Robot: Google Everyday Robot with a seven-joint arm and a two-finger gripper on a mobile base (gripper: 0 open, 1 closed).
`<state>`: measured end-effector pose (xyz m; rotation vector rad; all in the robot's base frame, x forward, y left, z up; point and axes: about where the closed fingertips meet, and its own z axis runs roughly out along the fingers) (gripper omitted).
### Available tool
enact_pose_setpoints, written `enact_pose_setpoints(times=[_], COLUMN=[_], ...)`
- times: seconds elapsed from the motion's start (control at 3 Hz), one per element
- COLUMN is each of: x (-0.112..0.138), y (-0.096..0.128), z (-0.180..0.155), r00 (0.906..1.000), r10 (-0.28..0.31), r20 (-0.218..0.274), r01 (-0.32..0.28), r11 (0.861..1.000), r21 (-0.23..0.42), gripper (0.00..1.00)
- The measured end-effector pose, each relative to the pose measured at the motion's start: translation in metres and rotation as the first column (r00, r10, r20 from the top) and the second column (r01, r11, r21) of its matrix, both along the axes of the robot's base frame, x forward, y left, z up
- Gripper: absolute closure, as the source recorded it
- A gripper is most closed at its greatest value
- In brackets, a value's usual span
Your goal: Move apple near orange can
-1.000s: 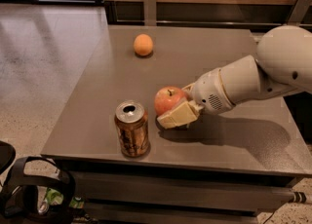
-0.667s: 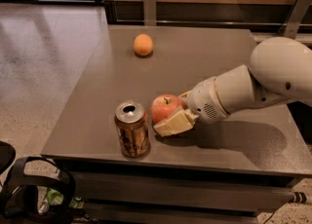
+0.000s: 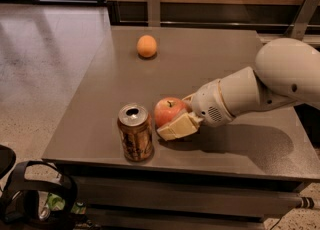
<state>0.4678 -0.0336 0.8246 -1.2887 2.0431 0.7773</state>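
Note:
The red apple (image 3: 167, 110) with a yellowish blush and short stem rests low over the grey table (image 3: 225, 74), close to the right of the orange can (image 3: 135, 132). The can stands upright near the table's front edge, with a silver top and pull-tab hole. My gripper (image 3: 176, 118) reaches in from the right on a white arm and is opening around the apple. One cream finger (image 3: 177, 127) shows in front of the apple; the other is hidden behind it. A narrow gap separates apple and can.
A small plain orange fruit (image 3: 147, 46) sits at the table's far left. The white arm (image 3: 270, 86) spans the right side. A black object (image 3: 35, 194) lies on the floor at the front left. A wooden wall with metal posts stands behind the table.
My gripper has carried the apple leftward and slightly down toward the orange can, closing most of the gap. The can and the orange fruit have not moved.

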Motion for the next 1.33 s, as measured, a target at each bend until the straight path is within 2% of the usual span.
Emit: enact_pose_setpoints(times=[0.67,1.0,1.33], x=[-0.0013,-0.0020,-0.0021], y=[0.0030,0.0046,0.0046], z=[0.0003,0.0008,0.0009], r00=[1.0000,1.0000,1.0000], r10=[0.006,0.010,0.010], r20=[0.001,0.002,0.002], r01=[-0.006,-0.010,-0.010], r11=[1.000,1.000,1.000], r21=[-0.002,-0.004,-0.004], gripper=[0.14,0.00,0.00])
